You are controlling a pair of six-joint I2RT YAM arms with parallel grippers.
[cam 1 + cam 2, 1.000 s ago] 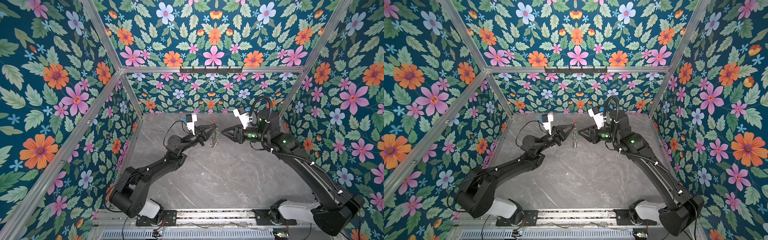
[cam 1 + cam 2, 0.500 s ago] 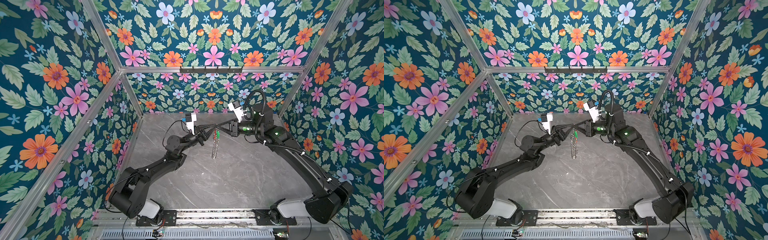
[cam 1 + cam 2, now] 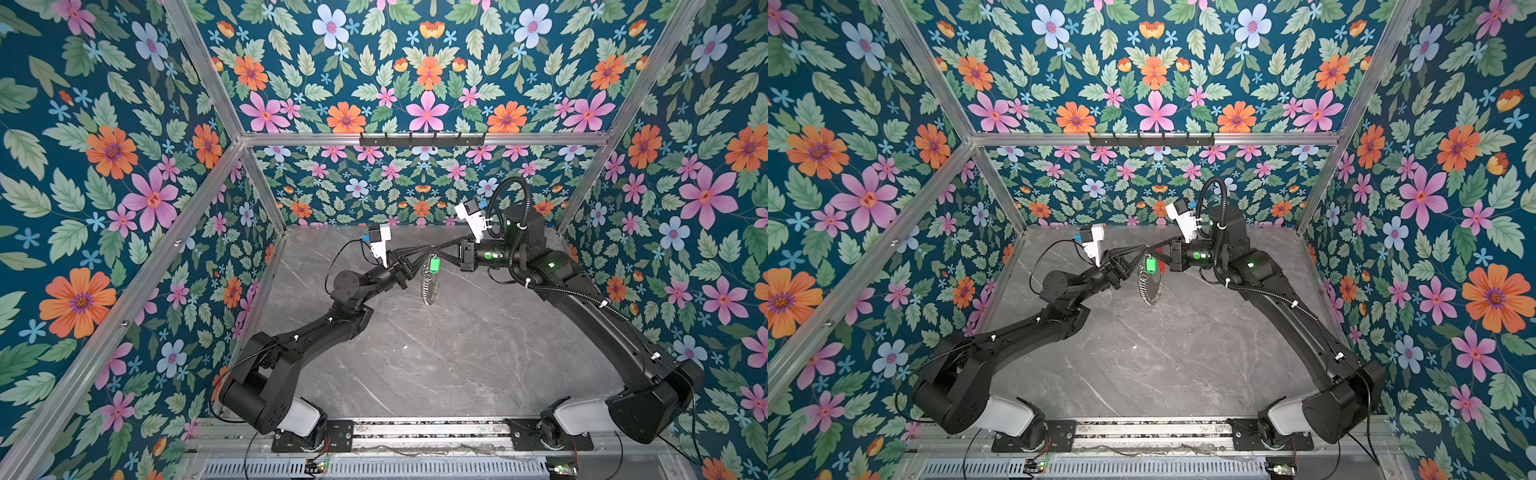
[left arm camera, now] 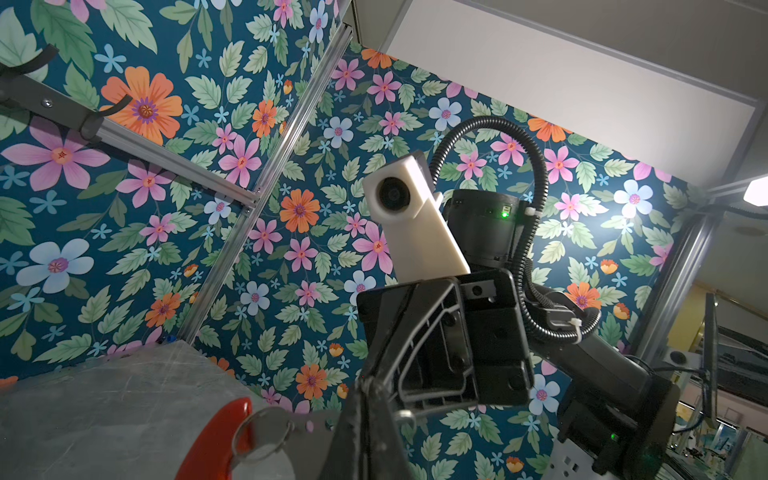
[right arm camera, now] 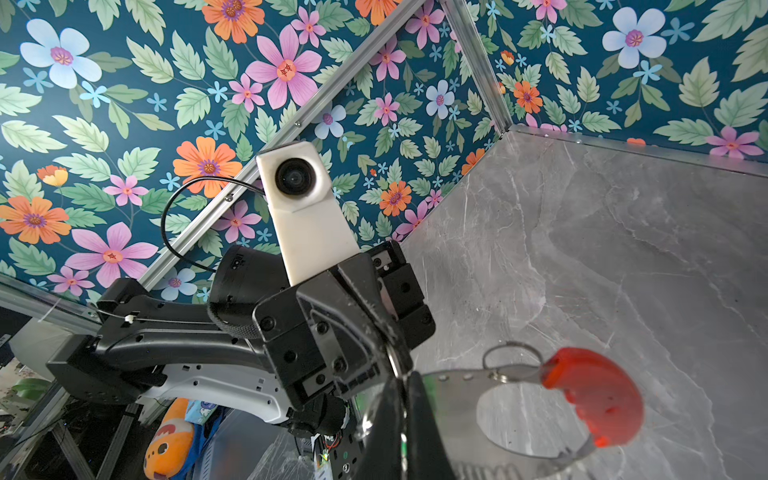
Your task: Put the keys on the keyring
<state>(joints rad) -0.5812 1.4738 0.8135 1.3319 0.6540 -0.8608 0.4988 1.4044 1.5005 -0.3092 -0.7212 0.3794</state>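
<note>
Mid-frame, above worktop (image 3: 415, 357): keyring (image 3: 428, 289) hangs, green key (image 3: 434, 264) at its top. R hand (image 3: 441, 252) clamps rim; L hand (image 3: 427, 249) narrow, grip unclear. Prob. handover; next: confirm key's threaded.

Teal floral walls (image 3: 124, 166) at nine, twelve and three o'clock enclose a grey marbled floor (image 3: 457, 357), framed by aluminium bars (image 3: 199, 195), with a black hook rail (image 3: 422, 139) high at twelve o'clock.
</note>
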